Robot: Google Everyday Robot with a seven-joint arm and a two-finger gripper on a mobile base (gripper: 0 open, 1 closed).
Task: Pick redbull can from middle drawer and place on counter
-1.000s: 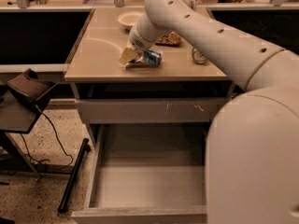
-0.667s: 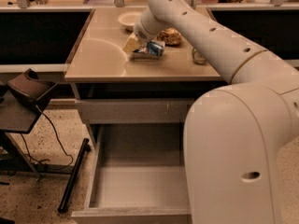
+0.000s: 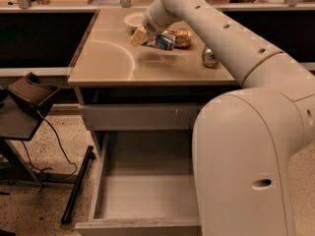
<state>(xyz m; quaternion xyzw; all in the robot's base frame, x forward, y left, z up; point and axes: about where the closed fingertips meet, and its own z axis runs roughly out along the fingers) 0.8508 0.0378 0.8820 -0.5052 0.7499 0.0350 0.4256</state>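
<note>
Camera view shows my gripper (image 3: pixel 146 38) over the far part of the counter (image 3: pixel 106 63), opening at the redbull can (image 3: pixel 164 41). I see the can tilted by my fingers, with its shadow below. A brown snack packet (image 3: pixel 180 37) sits just behind it, a white plate (image 3: pixel 133 19) farther back, and a green-and-silver can (image 3: pixel 210 58) lies off to the right. Below, the middle drawer (image 3: pixel 142 200) stands pulled open under the closed scratched drawer front (image 3: pixel 138 117).

Redbull can (image 3: pixel 163 41): blue and silver. Counter (image 3: pixel 110 63): glossy beige, curved pale reflections. Middle drawer (image 3: pixel 142 198): plain grey. Gripper (image 3: pixel 145 38), above counter's rear beside the can: tan, on cream arm (image 3: pixel 221 36). Snack packet (image 3: pixel 181 37): golden-brown. 1 other can (image 3: pixel 210 58): green-silver.
</note>
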